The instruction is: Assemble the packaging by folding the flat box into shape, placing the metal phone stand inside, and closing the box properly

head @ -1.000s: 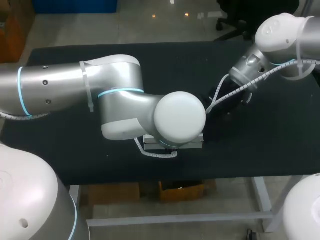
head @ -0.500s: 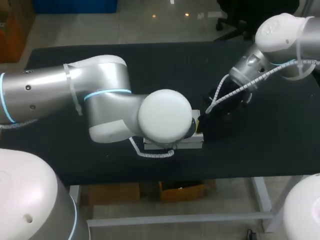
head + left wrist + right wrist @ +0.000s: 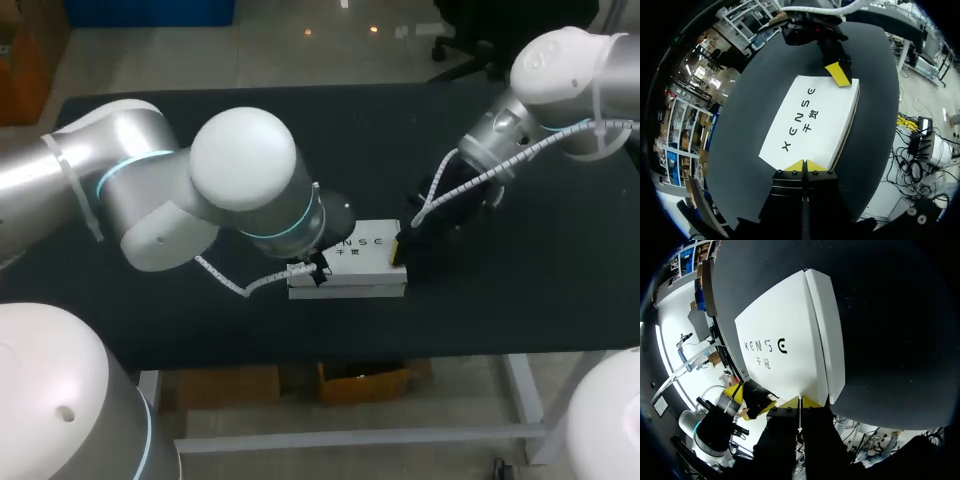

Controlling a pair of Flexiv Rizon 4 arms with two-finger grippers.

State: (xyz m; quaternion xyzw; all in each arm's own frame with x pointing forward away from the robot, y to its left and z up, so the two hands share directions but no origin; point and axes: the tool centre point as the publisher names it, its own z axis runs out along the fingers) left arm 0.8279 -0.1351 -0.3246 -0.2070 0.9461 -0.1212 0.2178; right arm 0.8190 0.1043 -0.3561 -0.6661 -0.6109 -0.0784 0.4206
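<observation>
Left arm (image 3: 240,170) is swinging back leftward, uncovering the closed white box (image 3: 362,258) lying on the worktop (image 3: 550,290). Left tool (image 3: 802,165) is pinched together, empty, box edge against its tips. Right tool (image 3: 800,401) is staying put, also pinched empty, at the box's opposite end.

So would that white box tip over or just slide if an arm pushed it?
It would probably slide, not tip: the white box lies flat and low on the table. It looks like thin cardboard, so likely light and easy to dent. The left gripper and right gripper sit at opposite ends, which should stop it skidding.
</observation>
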